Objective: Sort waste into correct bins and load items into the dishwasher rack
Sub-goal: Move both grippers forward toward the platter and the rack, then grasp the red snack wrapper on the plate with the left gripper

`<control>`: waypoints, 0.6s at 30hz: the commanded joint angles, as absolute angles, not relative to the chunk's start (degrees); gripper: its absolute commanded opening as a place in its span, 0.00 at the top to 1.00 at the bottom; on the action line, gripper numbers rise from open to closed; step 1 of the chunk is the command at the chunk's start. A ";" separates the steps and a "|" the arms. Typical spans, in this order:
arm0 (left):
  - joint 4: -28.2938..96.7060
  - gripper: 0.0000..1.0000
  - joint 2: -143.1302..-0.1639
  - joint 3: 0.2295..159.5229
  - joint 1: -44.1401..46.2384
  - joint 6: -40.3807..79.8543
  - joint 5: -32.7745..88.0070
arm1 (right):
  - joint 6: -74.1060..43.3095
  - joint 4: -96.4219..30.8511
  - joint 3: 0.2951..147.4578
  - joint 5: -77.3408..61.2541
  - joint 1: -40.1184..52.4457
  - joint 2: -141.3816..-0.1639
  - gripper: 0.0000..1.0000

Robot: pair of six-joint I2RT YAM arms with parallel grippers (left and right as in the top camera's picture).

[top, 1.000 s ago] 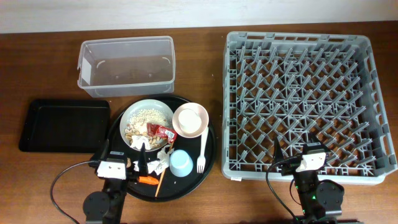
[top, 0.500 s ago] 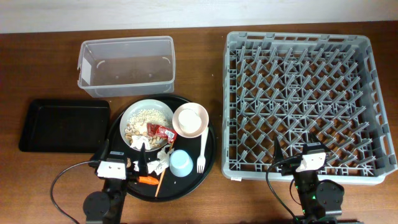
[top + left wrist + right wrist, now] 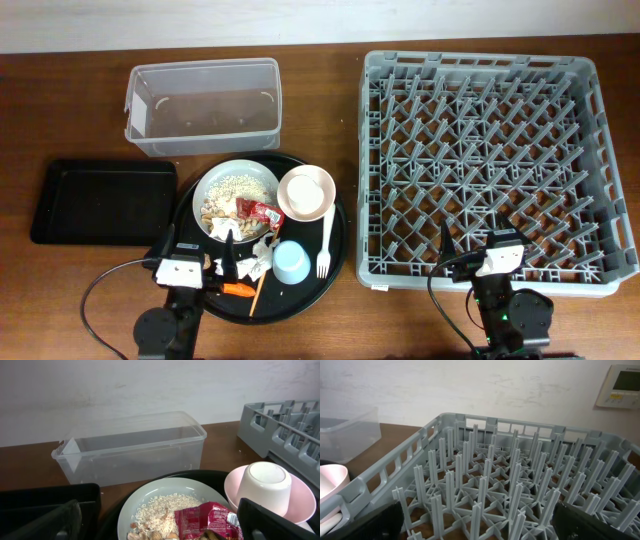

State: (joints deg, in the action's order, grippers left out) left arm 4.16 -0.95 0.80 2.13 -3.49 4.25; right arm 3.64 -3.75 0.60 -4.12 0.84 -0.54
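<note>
With my left gripper (image 3: pixel 165 521) and right gripper (image 3: pixel 480 522) both spread open and empty at the near edge, grabbing the red wrapper (image 3: pixel 205 519) off the rice (image 3: pixel 155 505) in the white bowl (image 3: pixel 126 510) could scatter grains.

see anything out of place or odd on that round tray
Two oddities: the small white cup seems to sit upside down in the pale pink bowl, and a red wrapper lies on the rice in the white bowl.

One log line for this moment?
left gripper open | right gripper open | dishwasher rack empty | clear tub empty | black tray empty
</note>
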 commanded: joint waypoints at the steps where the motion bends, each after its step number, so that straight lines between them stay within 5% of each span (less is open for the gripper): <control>1: 3.20 0.01 -0.40 0.54 2.35 -3.40 3.68 | -2.42 -3.22 0.43 -6.00 1.17 -0.32 0.02; 9: 20.21 0.01 -7.44 16.47 2.35 2.37 5.17 | -6.35 -24.23 17.67 -9.96 1.17 -6.15 0.02; 18: 46.46 0.01 -49.52 50.30 2.37 3.44 9.32 | -6.31 -54.13 49.76 -12.25 1.15 -42.85 0.02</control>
State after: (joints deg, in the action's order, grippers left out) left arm 41.47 -41.45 43.13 2.15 2.87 6.24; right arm -6.04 -49.52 44.03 -11.75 0.84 -36.93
